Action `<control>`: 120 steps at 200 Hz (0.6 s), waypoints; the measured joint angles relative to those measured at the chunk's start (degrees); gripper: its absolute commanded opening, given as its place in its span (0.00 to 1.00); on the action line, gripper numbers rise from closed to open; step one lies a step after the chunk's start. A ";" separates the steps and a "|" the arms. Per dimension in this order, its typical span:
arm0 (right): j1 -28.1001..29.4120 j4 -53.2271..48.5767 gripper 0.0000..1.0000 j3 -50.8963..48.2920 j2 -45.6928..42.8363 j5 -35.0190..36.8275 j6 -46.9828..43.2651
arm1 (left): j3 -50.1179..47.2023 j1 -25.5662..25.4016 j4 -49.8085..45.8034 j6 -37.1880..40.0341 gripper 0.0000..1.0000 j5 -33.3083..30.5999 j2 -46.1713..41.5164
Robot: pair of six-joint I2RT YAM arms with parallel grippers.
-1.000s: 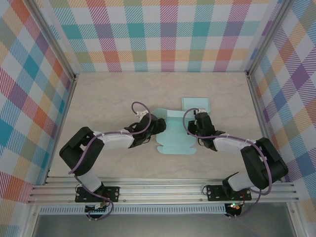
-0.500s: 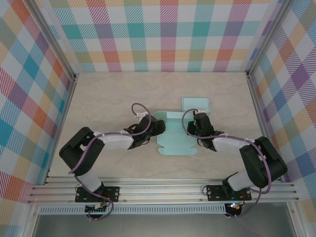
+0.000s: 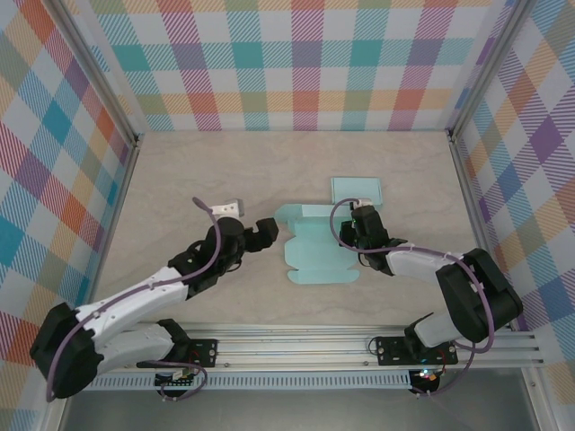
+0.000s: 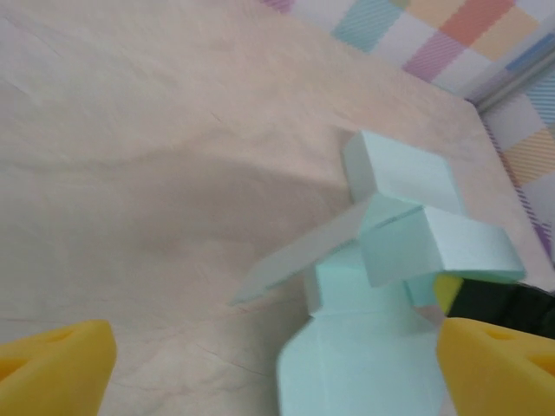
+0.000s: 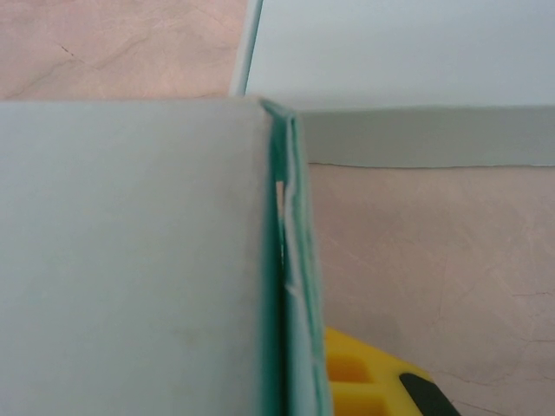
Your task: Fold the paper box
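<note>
The pale blue paper box (image 3: 316,254) lies partly folded at the table's middle, its back wall raised. My left gripper (image 3: 259,232) hovers open just left of it, touching nothing. In the left wrist view its yellow fingertips (image 4: 54,371) flank the box (image 4: 364,347), whose flaps stand loosely up. My right gripper (image 3: 359,230) is shut on the box's doubled-over right wall (image 5: 290,286). One yellow finger (image 5: 364,381) shows behind that wall.
A second pale blue box (image 3: 357,189), folded, sits just behind the right gripper and appears as a flat lid (image 5: 408,61) in the right wrist view. Plaid walls enclose the table on three sides. Bare tabletop (image 3: 198,171) lies at the far left.
My left arm has pulled back to the left, off the box's left edge, and its jaws have widened slightly. The right gripper has kept its pinch on the right wall.
</note>
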 measured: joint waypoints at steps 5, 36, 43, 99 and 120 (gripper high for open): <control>0.00 -0.02 0.00 0.00 -0.15 -0.02 -0.02 | 0.48 0.33 -1.31 0.61 0.98 -1.60 -0.68; 0.04 -0.39 0.00 0.00 -1.64 -0.35 -0.04 | 3.96 5.81 -5.29 4.48 0.98 -7.13 -0.20; 0.04 -0.48 0.00 0.00 -1.92 -0.39 -0.04 | 4.35 7.69 -5.18 5.03 0.98 -7.23 0.61; 0.09 -1.51 0.00 0.00 -2.64 -0.83 -0.07 | 7.85 14.80 -1.75 10.45 0.80 -3.28 14.97; 0.11 -1.66 0.00 0.00 -2.64 -0.90 -0.07 | 9.18 14.82 0.72 11.87 0.79 -0.13 19.76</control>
